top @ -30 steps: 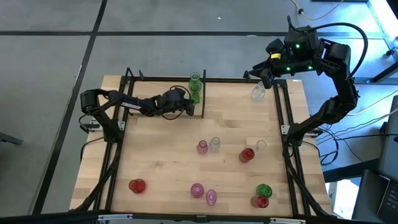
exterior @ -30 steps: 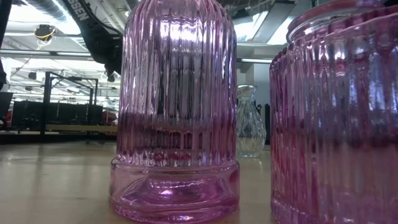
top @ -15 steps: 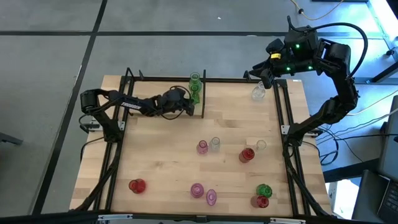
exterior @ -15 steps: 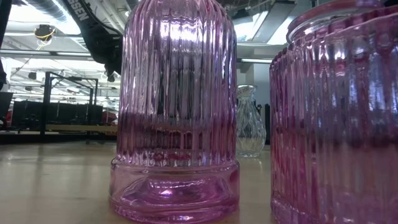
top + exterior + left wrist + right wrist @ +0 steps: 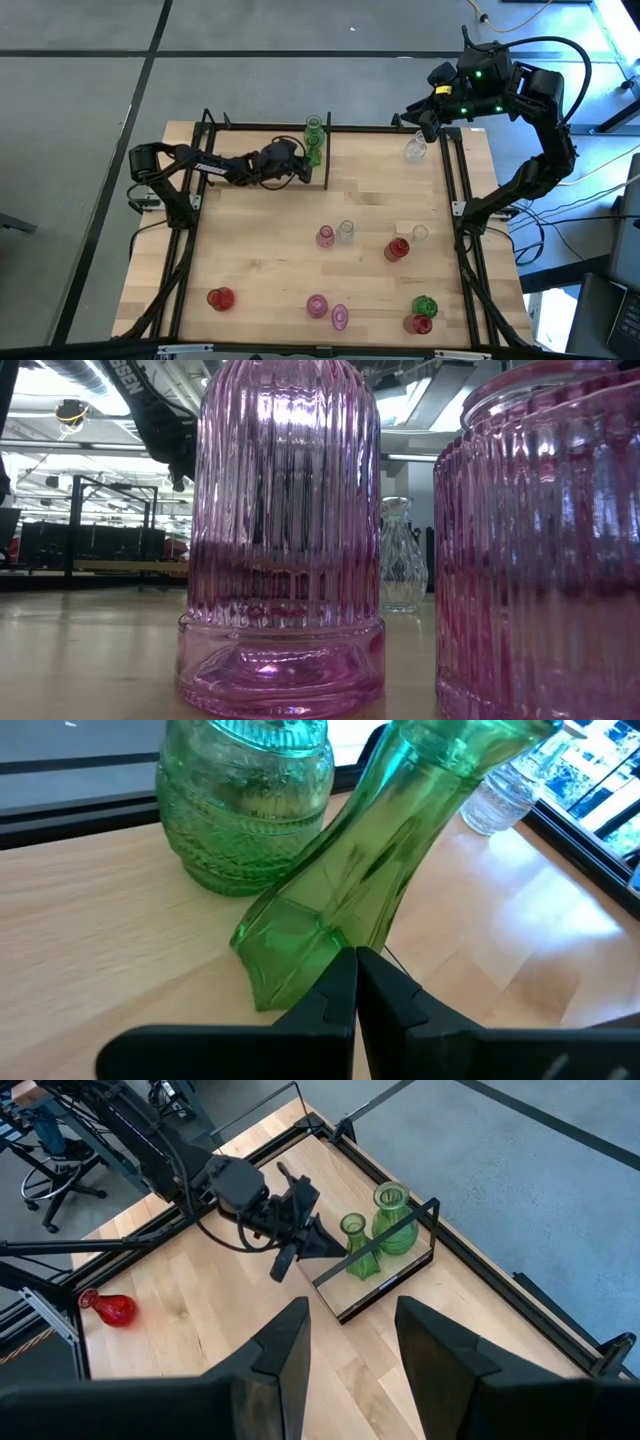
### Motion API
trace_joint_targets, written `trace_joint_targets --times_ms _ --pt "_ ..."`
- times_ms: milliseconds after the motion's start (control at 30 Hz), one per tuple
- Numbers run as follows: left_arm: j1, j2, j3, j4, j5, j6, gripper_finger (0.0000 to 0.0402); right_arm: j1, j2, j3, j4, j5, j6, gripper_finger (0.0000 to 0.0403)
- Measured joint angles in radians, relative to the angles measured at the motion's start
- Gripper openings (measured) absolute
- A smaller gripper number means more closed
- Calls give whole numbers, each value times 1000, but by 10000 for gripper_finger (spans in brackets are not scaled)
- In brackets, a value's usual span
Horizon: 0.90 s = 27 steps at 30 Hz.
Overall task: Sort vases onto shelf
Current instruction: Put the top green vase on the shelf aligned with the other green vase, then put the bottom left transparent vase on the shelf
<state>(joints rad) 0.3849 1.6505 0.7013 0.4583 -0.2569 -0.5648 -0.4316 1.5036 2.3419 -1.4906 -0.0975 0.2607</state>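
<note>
The left claw (image 5: 305, 170) is reaching across the back of the worktop (image 5: 260, 250) to the shelf (image 5: 322, 180), its two fingers pressed together with nothing between them. In the left wrist view the closed tips (image 5: 357, 982) are sitting right at the base of a slim green vase (image 5: 370, 870), which is standing on the shelf board; whether they are touching the glass cannot be told. Just beside it a rounder green vase (image 5: 245, 805) is standing upright on the same board.

The right claw (image 5: 415, 122) is hanging high over the back right corner of the worktop, its fingers spread apart and empty. A clear vase (image 5: 416, 150) is standing on the worktop just below it.

The other vases are sitting off the shelf, scattered over the front half of the worktop. A pink vase (image 5: 326, 236) and a clear vase (image 5: 346, 231) are standing side by side near the middle, with a red vase (image 5: 397, 248) and another clear one (image 5: 420, 233) to their right. Along the front edge a red vase (image 5: 220, 298) is standing at the left, two pink vases (image 5: 317, 306) (image 5: 340, 318) are sitting near the centre, and a green vase (image 5: 424, 305) is touching a red one (image 5: 418, 323) at the right.

In the low view two ribbed pink vases (image 5: 285, 530) (image 5: 540, 550) are filling the foreground, with a clear vase (image 5: 402, 555) standing between them farther back.
</note>
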Motion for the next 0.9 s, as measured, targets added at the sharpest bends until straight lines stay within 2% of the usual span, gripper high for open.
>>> trace_joint_targets --times_ms 300,500,600,767,900 --pt "-3 0 0 0 3 -1 0 0 0 0 0 -2 0 136" --pt "-45 -15 1 -17 -57 -6 0 0 0 0 -2 -27 0 136" --pt "-85 -46 1 -84 -90 -10 0 0 0 0 -3 -27 -3 136" --pt "-171 -184 0 -183 -172 -3 0 0 0 0 -5 -27 -25 136" --pt "-259 -373 1 -248 -233 44 0 0 0 0 -12 -27 -59 136"
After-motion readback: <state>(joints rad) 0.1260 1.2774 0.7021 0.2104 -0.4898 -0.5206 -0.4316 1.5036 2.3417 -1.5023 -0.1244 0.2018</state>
